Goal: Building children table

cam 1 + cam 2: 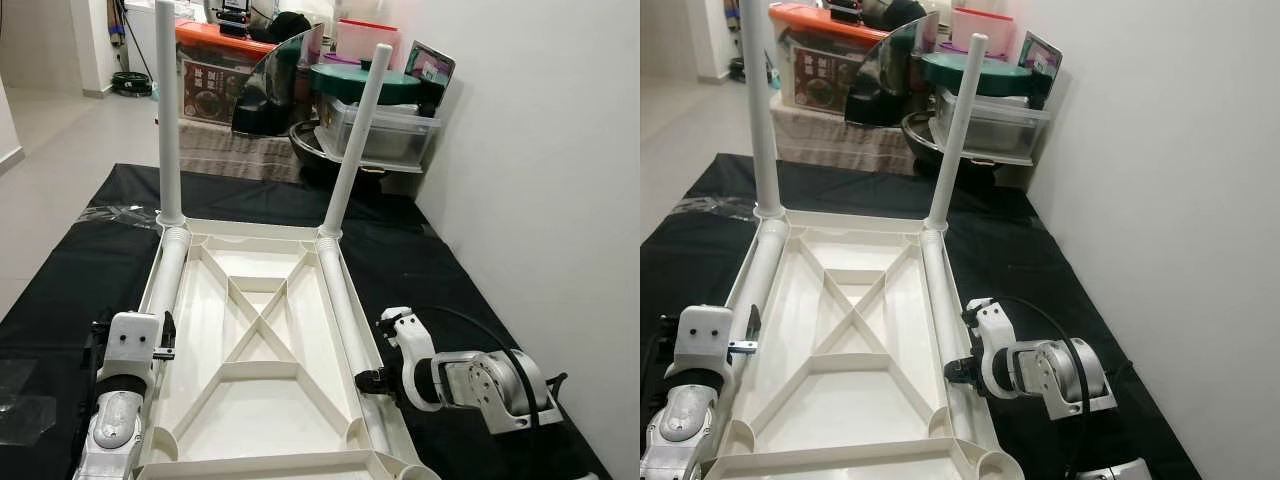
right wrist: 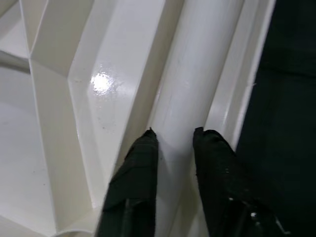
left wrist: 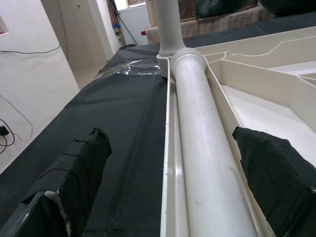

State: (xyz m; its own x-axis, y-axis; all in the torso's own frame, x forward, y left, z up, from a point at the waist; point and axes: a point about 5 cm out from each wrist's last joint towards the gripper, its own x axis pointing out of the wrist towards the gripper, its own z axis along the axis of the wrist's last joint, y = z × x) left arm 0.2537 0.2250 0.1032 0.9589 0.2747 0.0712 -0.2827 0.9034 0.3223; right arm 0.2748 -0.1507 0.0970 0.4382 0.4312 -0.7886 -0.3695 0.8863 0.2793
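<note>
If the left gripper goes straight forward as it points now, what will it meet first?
Probably the lying table leg, which runs between the open fingers of the left gripper; further along, the upright leg at the tabletop's far corner.
</note>
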